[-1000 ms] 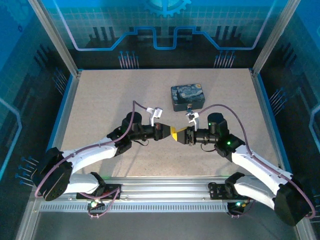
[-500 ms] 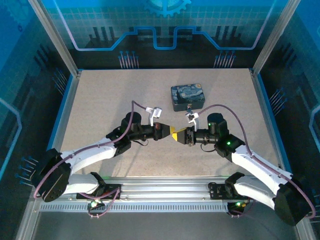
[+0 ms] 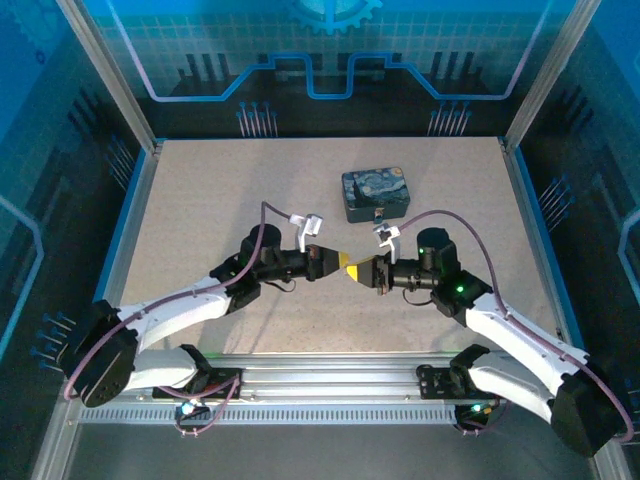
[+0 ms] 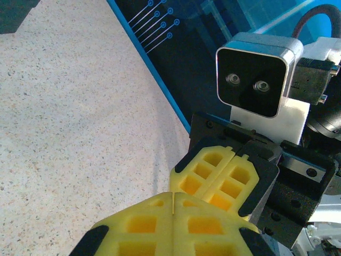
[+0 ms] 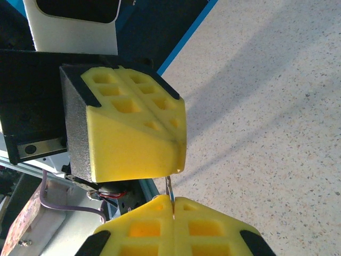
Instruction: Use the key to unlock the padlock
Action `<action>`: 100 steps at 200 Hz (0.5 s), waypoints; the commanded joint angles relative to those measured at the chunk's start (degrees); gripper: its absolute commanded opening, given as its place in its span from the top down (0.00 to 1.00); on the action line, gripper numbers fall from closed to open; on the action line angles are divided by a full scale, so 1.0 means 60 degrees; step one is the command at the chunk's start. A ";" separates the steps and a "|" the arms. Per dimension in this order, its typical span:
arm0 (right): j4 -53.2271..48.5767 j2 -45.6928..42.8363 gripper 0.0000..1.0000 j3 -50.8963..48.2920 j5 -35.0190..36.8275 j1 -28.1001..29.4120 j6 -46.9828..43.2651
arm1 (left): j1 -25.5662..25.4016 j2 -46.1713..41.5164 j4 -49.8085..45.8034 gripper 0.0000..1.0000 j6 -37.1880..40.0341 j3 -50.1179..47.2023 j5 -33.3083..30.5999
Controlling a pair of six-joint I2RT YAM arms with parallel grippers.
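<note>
My two grippers meet tip to tip above the middle of the table. The right gripper point(image 3: 353, 268) point(image 5: 173, 202) is shut on the key point(image 5: 169, 186), a thin dark metal sliver sticking out from between its yellow pads. The key's free end reaches the tip of the left gripper point(image 3: 333, 262) point(image 4: 173, 196), which is shut; I cannot tell whether its pads pinch the key. The padlock point(image 3: 379, 213) is a tiny pale speck at the front of the dark-blue starry tin box point(image 3: 375, 190), beyond both grippers.
The speckled beige table point(image 3: 220, 200) has a blue rim and metal posts at its corners. A rail point(image 3: 320, 385) carrying the arm bases runs along the near edge. The tin box stands just behind the right arm's wrist.
The left gripper has barely moved, and the yellow tips still meet. The right gripper has barely moved.
</note>
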 commanded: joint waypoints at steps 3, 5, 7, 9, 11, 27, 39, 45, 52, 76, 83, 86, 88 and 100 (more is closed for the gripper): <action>-0.0344 -0.0180 0.97 -0.0168 0.0160 -0.0050 -0.0067 | -0.0030 -0.0315 0.0038 1.00 0.0308 0.0025 -0.0319; -0.0344 -0.0191 0.97 -0.0172 0.0161 -0.0051 -0.0067 | -0.0038 -0.0312 0.0029 1.00 0.0298 0.0027 -0.0320; -0.0344 -0.0194 0.97 -0.0169 0.0169 -0.0051 -0.0063 | -0.0036 -0.0315 0.0034 1.00 0.0307 0.0020 -0.0309; -0.0344 -0.0195 0.98 -0.0172 0.0175 -0.0051 -0.0066 | -0.0039 -0.0316 0.0035 1.00 0.0309 0.0026 -0.0307; -0.0344 -0.0202 0.98 -0.0169 0.0176 -0.0051 -0.0066 | -0.0040 -0.0316 0.0036 1.00 0.0309 0.0023 -0.0306; -0.0344 -0.0224 1.00 -0.0176 0.0178 -0.0066 -0.0067 | -0.0037 -0.0316 0.0063 1.00 0.0308 0.0020 -0.0284; -0.0337 -0.0224 1.00 -0.0169 0.0179 -0.0066 -0.0067 | -0.0036 -0.0316 0.0087 0.98 0.0300 0.0040 -0.0249; -0.0344 -0.0224 1.00 -0.0176 0.0188 -0.0066 -0.0067 | -0.0032 -0.0303 0.0105 0.97 0.0308 0.0042 -0.0219; -0.0344 -0.0224 1.00 -0.0168 0.0214 -0.0066 -0.0079 | -0.0043 -0.0298 0.0123 0.95 0.0309 0.0042 -0.0191; -0.0477 -0.0224 1.00 -0.0139 0.0315 -0.0066 -0.0179 | -0.0038 -0.0330 0.0099 0.75 0.0337 0.0042 -0.0210; -0.0669 -0.0232 1.00 -0.0099 0.0379 -0.0066 -0.0285 | -0.0042 -0.0366 0.0018 0.70 0.0365 0.0042 -0.0237; -0.0762 -0.0225 1.00 -0.0075 0.0412 -0.0066 -0.0343 | -0.0035 -0.0375 -0.0020 0.68 0.0391 0.0055 -0.0259; -0.0822 -0.0225 1.00 -0.0061 0.0430 -0.0066 -0.0396 | -0.0032 -0.0386 -0.0051 0.66 0.0396 0.0049 -0.0279; -0.1276 -0.0253 1.00 0.0054 0.0579 -0.0066 -0.0659 | -0.0017 -0.0495 -0.0311 0.59 0.0493 0.0098 -0.0438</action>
